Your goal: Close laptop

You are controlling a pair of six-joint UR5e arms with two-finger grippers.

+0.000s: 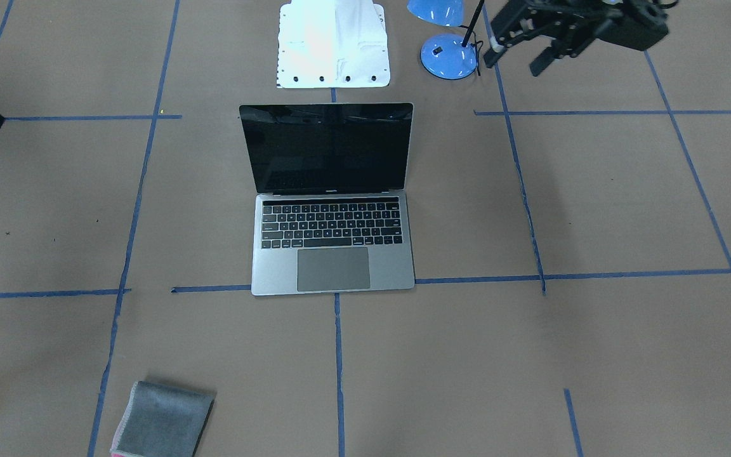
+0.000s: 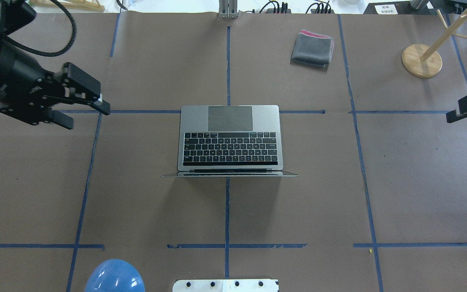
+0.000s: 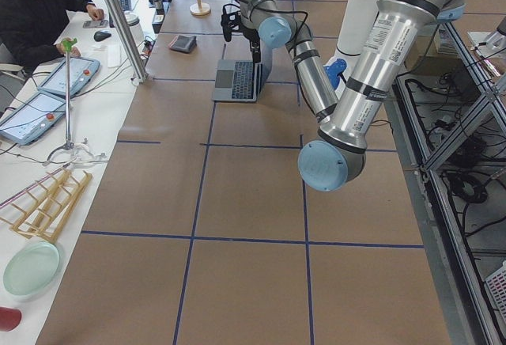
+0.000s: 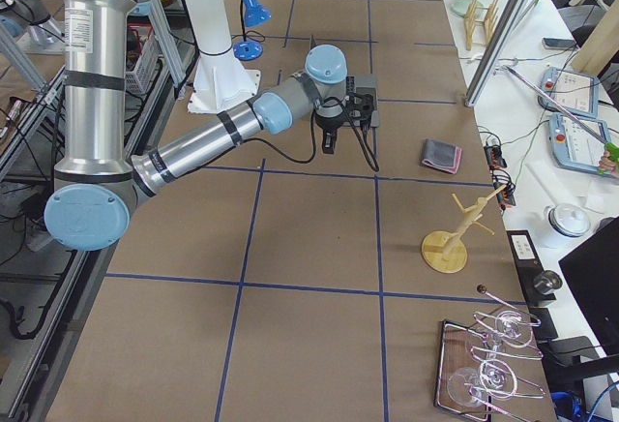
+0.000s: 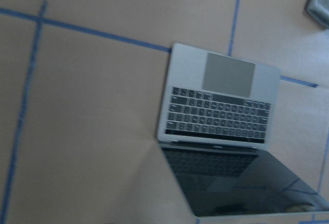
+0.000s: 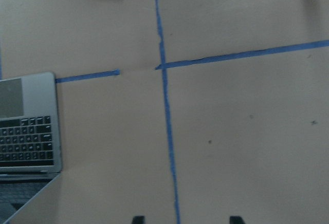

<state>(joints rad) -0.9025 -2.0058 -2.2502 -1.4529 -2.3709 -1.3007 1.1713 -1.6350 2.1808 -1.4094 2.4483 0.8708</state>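
Laptop: slim grey metal laptop [image 4: 365, 93] (we see it plainly) between the two arms.
Cloth: folded grey cloth [image 4: 440, 156], nearby.

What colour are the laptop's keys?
Black, set in the grey laptop; clearest in the front-facing view.
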